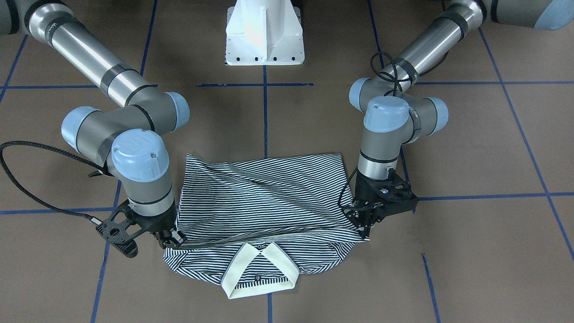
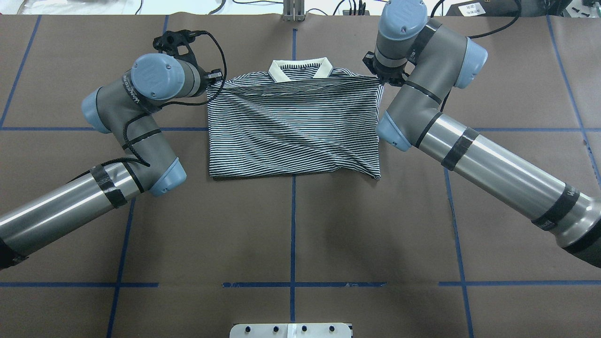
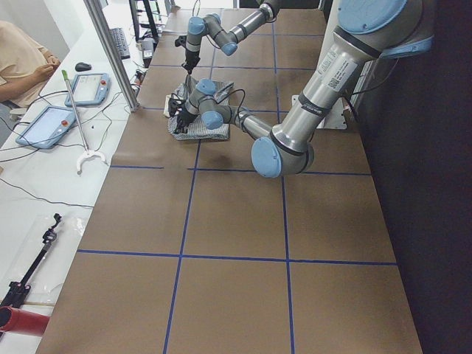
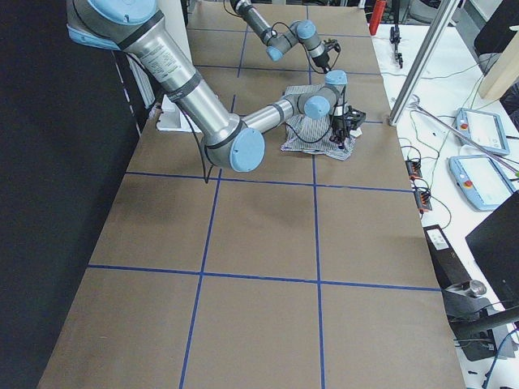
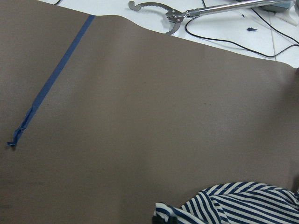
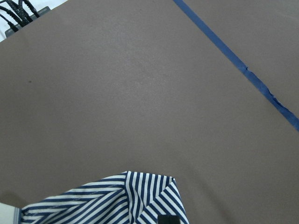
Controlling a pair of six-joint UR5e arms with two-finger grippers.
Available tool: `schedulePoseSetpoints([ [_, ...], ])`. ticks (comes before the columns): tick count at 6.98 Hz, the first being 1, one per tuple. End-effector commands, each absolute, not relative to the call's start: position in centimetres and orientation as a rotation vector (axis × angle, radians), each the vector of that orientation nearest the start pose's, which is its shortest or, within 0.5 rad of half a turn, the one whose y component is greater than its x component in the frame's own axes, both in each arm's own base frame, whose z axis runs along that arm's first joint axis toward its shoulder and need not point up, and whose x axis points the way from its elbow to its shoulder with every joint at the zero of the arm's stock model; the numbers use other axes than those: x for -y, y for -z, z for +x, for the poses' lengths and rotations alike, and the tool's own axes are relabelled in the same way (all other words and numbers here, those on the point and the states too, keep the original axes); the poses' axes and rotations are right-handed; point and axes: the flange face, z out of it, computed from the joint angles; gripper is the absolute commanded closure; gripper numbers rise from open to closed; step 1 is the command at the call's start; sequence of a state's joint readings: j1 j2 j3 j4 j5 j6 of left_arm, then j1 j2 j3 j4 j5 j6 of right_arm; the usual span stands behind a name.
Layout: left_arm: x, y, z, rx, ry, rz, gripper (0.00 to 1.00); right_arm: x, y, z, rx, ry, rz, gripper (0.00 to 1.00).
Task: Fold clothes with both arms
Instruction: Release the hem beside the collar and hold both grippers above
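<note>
striped shirt is pinched at its hem by left gripper and right gripper; best lower both evenly beside collar

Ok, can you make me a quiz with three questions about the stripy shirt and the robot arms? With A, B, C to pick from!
1. Where is the collar of the shirt?
A) on the side away from the white base
B) touching the base
C) hanging off the table

2. What colour is the collar?
A) red
B) cream
C) green

3. How is the shirt lying?
A) rolled in a ball
B) spread flat, sleeves out
C) folded over, its edge stretched between the left hand and the right hand

Answers:
1 A, the collar lies at the edge farthest from the base.
2 B, it is pale cream beside the navy-and-white stripes.
3 C, both hands pinch the fold's ends.
</note>
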State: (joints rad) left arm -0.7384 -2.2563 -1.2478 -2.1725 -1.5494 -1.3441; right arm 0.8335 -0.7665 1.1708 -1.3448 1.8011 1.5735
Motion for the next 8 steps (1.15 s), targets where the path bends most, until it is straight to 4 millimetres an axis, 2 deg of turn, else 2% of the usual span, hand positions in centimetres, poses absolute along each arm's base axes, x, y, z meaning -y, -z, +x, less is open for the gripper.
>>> schedulePoseSetpoints([
  [1,61.7,-33.2,48.9,-0.854,0.472,0.463,0.94,67.6,-33.0,-45.9,0.695,-0.728,0.065,1.0],
  [3,61.2,-33.3,49.6,-0.855,0.463,0.458,0.79,67.6,-33.0,-45.9,0.696,-0.727,0.071,1.0],
  [4,61.0,-33.2,49.7,-0.857,0.461,0.458,0.58,67.6,-32.8,-45.9,0.697,-0.725,0.076,1.0],
  [5,60.9,-32.8,49.5,-0.865,0.459,0.463,0.49,67.7,-32.9,-45.9,0.695,-0.717,0.089,1.0],
  [6,60.9,-32.9,49.3,-0.864,0.459,0.464,0.42,67.9,-33.2,-46.0,0.713,-0.712,0.101,1.0],
  [7,60.7,-31.9,48.6,-0.888,0.461,0.479,0.41,68.1,-33.4,-45.9,0.714,-0.713,0.107,1.0],
  [8,59.5,-30.5,47.3,-0.929,0.456,0.492,0.41,68.2,-33.6,-45.8,0.699,-0.72,0.136,1.0],
])
